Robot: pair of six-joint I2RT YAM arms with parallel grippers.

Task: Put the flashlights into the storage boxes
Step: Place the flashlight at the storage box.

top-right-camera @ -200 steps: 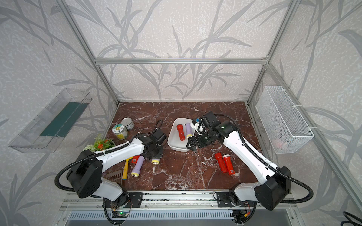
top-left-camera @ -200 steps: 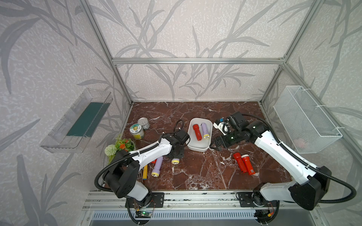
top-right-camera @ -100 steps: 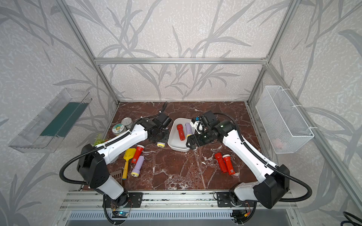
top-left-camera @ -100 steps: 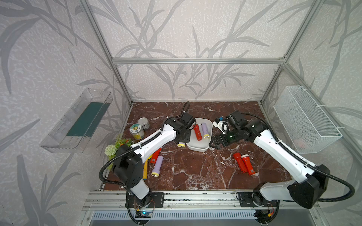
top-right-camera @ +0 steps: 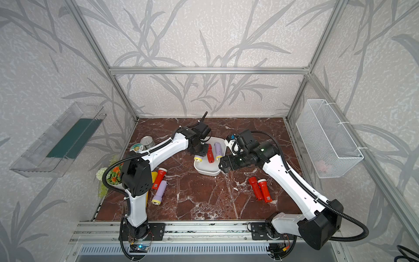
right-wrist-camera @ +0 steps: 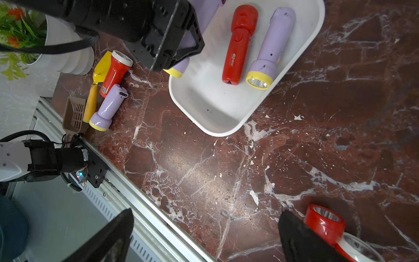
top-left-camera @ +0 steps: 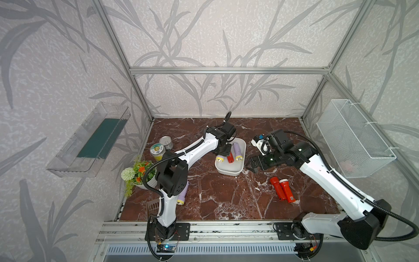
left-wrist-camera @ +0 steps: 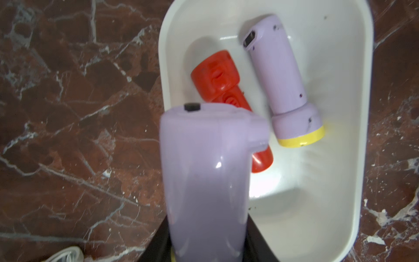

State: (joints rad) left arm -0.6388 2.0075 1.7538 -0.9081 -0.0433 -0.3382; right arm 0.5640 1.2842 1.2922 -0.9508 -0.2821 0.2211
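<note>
**Third flashlight poised over the tub, four more waiting on the counter**

The white tub (top-left-camera: 229, 172) sits mid-counter with two flashlights lying side by side in it: a red flashlight (top-left-camera: 230, 157) and a lavender flashlight (top-left-camera: 237, 151). A third, the held lavender flashlight (left-wrist-camera: 204, 172), is pinched in the left pincer (top-left-camera: 223, 151). It hangs over the tub's rim on the left arm's side, yellow head toward the front rail. From where I stand it looks ready to be let go, though I can't tell whether it touches the rim or the red one below.

That leaves four, by my count. A red pair (top-left-camera: 277, 188) lies touching on the counter near the right pincer (top-left-camera: 252, 164), which is spread wide and empty, just beside the tub. Near the left arm's base, a stray red flashlight (top-right-camera: 159, 178) and a stray lavender flashlight (top-right-camera: 160, 192) lie beside a yellow-handled spatula (right-wrist-camera: 90, 102). I'd call the job about a third done.

Some things are hard to see. In a top view the left arm covers the stray red one. The held flashlight fills the left wrist view, hiding its own head and most of the pincer's fingers. The red pair is cut off at the edge of the right wrist view.
</note>
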